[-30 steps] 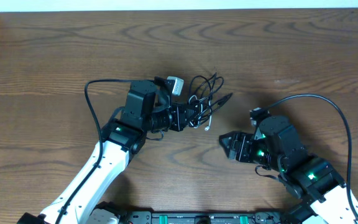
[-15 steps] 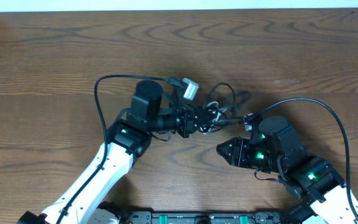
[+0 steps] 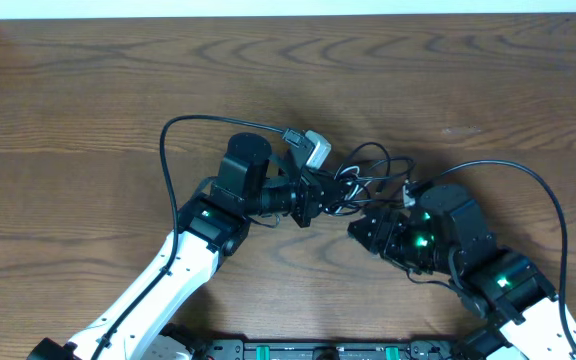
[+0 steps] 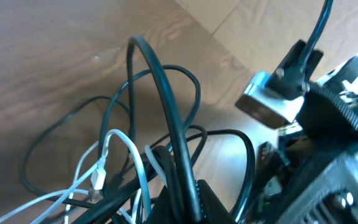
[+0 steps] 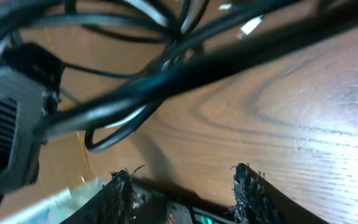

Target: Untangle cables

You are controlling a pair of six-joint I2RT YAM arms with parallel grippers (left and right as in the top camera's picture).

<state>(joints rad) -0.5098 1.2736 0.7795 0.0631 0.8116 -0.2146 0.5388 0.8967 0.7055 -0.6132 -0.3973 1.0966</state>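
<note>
L jaws pinch cables (image 3: 353, 185) at table (image 3: 88, 90) centre. R jaws spread, empty, at 5 o'clock of tangle. I'd nip one black loop w/ R, pull slow toward 3 o'clock, L gripping firm.

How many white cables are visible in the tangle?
1: the white cable loops among the black cables gripped by the left tool; more may be hidden.

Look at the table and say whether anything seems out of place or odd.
The cables form one tangled clump, black loops crossing with a white cable threaded through. The left gripper is shut on the clump; the right gripper, open beside it, holds nothing.
</note>
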